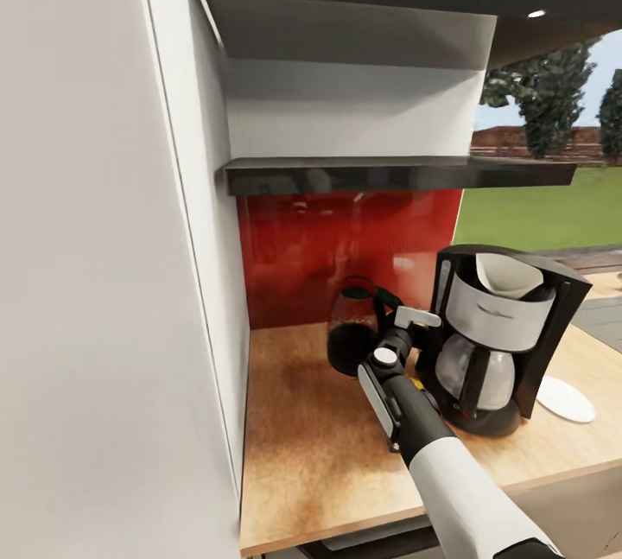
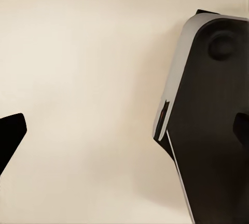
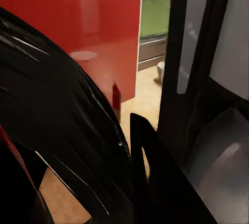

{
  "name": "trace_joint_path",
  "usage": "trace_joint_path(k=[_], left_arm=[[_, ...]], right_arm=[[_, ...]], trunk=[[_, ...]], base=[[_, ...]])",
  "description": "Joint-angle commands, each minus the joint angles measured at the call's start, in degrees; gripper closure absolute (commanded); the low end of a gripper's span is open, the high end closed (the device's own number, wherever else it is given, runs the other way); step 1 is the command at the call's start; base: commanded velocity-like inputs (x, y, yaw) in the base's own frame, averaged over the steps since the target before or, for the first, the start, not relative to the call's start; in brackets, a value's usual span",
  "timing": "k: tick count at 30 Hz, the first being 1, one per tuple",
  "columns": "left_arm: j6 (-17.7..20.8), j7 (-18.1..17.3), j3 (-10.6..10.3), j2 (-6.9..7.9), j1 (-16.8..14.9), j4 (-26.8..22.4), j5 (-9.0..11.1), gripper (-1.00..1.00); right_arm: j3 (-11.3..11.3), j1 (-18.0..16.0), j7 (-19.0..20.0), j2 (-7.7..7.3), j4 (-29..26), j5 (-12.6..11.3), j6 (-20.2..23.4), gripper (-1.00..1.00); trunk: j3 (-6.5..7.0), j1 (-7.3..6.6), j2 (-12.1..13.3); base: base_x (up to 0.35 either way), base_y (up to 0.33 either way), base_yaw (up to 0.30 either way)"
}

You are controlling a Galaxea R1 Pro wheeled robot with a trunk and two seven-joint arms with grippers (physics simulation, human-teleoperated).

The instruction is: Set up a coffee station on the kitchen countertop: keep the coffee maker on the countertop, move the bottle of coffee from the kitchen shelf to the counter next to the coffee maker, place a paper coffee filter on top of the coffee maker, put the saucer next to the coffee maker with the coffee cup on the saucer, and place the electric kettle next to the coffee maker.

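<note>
Overhead, a pale wall cabinet point(image 1: 95, 222) takes up the left of the head view, with two black open shelves point(image 1: 354, 101) beside it, one above the other. A glossy red back panel point(image 1: 302, 239) runs under the lower shelf, down to the light-wood countertop point(image 1: 302, 447). To the right, a window point(image 1: 553, 196) gives onto grass and trees.

The coffee maker point(image 1: 497, 334) stands on the countertop right of centre, a black machine with a silver-white basket and a glass pot in its base. The white paper filter point(image 1: 510, 276) sits as a cone in the top of the basket. The dark kettle point(image 1: 354, 330) stands on the countertop just left of the coffee maker, close to the red panel, with its black handle turned toward the machine. The white saucer point(image 1: 566, 399) lies flat on the countertop just right of the coffee maker's base.

The right arm point(image 1: 449, 464) reaches up from the lower edge of the head view, and the right gripper point(image 1: 406, 330) is at the kettle's handle, between kettle and coffee maker. In the right wrist view a dark finger point(image 3: 155, 182) lies beside the black curve of the handle; whether the jaws grip it cannot be told. In the left wrist view the left gripper point(image 2: 88, 130) faces a plain cream surface, jaws wide apart and holding nothing.
</note>
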Motion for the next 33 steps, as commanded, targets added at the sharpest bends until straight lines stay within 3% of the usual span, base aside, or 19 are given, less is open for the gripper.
trace_joint_path(k=[1, 6, 14, 22, 26, 33], left_arm=[[-0.01, 0.24, -0.51, 0.02, 0.07, -0.15, 0.46, -1.00], [-0.11, 0.24, -0.50, 0.07, 0.08, -0.15, 0.46, -1.00], [-0.04, 0.24, -0.44, -0.01, 0.08, -0.23, 0.46, -1.00], [0.17, 0.24, -0.51, -0.04, 0.08, -0.18, 0.46, -1.00], [0.17, 0.24, -0.51, -0.01, 0.08, -0.22, 0.46, -1.00], [0.16, 0.24, -0.52, -0.01, 0.08, -0.17, 0.46, -1.00]], right_arm=[[0.20, -0.03, -0.42, 0.00, -0.10, 0.19, 0.60, 1.00], [0.23, -0.03, -0.43, 0.00, -0.18, 0.37, 0.68, 1.00], [0.15, 0.00, -0.42, 0.00, -0.10, 0.61, 0.66, 1.00], [0.11, 0.05, -0.42, 0.00, 0.06, 1.12, -0.28, 1.00], [0.06, 0.08, -0.43, 0.00, 0.06, -3.89, -0.47, 1.00], [0.05, 0.15, -0.47, 0.00, 0.06, -5.18, -0.49, 1.00]], trunk=[[0.00, 0.03, -0.03], [0.00, 0.03, -0.03], [0.00, 0.03, -0.03], [-1.44, 1.79, -3.24], [-2.16, 2.67, -4.84], [-3.41, 4.21, -7.65]], base=[[0.248, 0.057, 0.000], [0.256, 0.073, 0.000], [0.019, 0.005, 0.000], [0.000, 0.000, 0.000], [0.000, 0.000, 0.000], [0.000, 0.000, -0.006]])
